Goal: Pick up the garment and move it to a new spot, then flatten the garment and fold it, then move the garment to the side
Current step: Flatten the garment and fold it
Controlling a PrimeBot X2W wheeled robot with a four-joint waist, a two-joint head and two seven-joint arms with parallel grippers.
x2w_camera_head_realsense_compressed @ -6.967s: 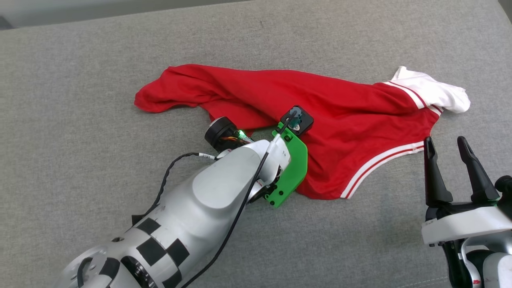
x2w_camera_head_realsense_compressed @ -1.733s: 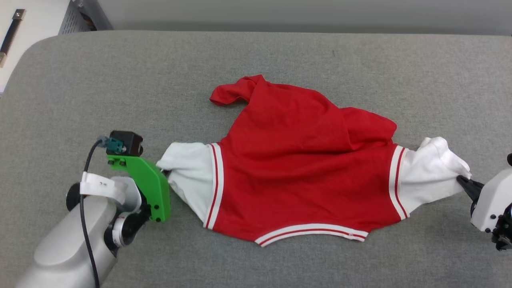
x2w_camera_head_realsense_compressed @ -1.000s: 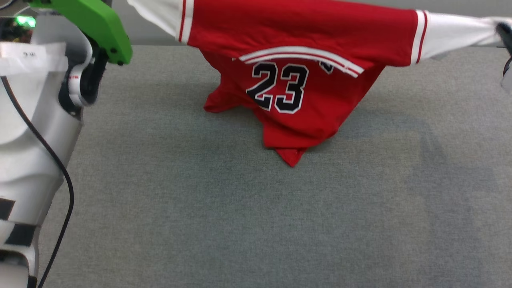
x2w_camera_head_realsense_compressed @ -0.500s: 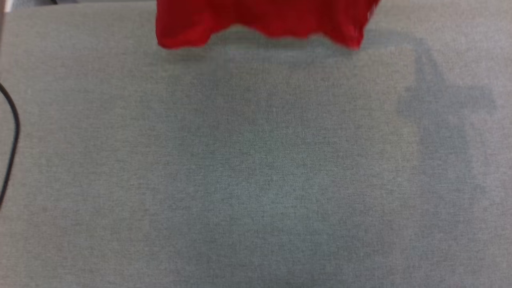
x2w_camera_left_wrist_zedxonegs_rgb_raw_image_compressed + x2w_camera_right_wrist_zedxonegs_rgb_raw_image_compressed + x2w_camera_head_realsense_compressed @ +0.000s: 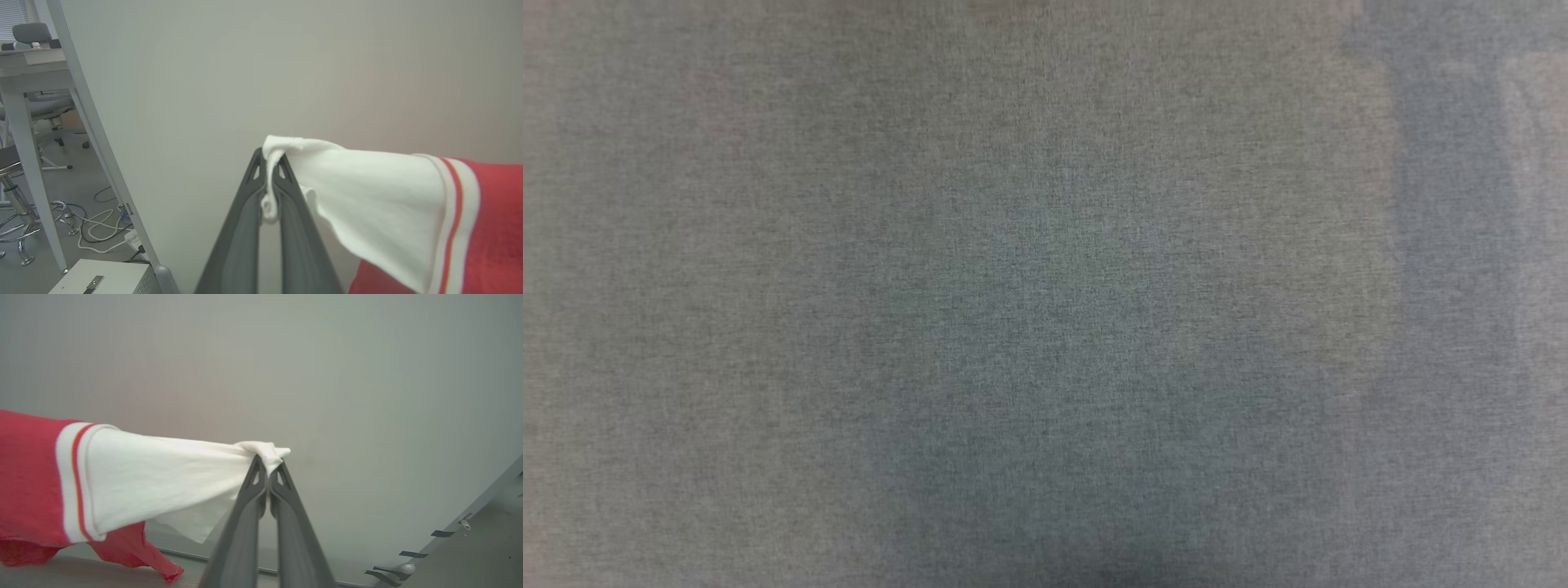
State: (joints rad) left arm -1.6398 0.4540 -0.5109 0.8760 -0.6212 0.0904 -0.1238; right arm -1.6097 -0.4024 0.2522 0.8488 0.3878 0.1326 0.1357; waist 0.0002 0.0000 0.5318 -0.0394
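The garment point(image 5: 380, 204) is a red jersey with white sleeves and red-striped white trim, stretched in the air between my two arms. In the left wrist view my left gripper point(image 5: 269, 163) is shut on the end of one white sleeve, the red body point(image 5: 498, 228) running off to the right. In the right wrist view my right gripper point(image 5: 267, 465) is shut on the end of the other white sleeve point(image 5: 163, 482), and the red body point(image 5: 28, 477) hangs to the left, its lower corner point(image 5: 169, 573) dangling just above the surface.
The head view looks straight down on grey fabric surface point(image 5: 1045, 294) with soft shadows. A plain pale wall point(image 5: 286, 73) stands behind the garment. To the left are a white desk point(image 5: 24, 81), floor cables point(image 5: 90, 224) and a white box point(image 5: 102, 277).
The garment went from lying on the surface to hanging lifted by both sleeves. The head camera has tilted down, so the garment's red hem slid out of its top edge.
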